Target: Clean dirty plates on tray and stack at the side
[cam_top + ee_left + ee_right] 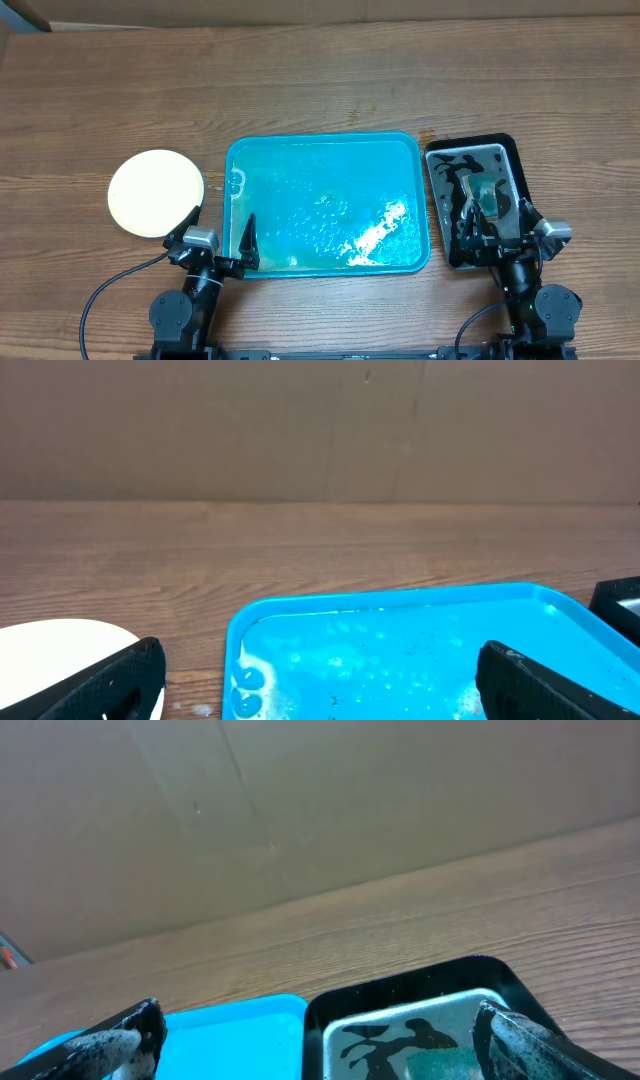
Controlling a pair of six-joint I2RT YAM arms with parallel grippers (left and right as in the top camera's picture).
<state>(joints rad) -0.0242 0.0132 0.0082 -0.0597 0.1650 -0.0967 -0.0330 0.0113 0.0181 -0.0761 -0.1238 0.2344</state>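
Turquoise tray lies apart from plates; left end effector and right end effector spread wide at near edge.

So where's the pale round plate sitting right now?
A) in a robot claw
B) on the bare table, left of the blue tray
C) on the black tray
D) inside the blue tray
B: seen from above, the plate lies on the wooden table, just left of the blue tray.
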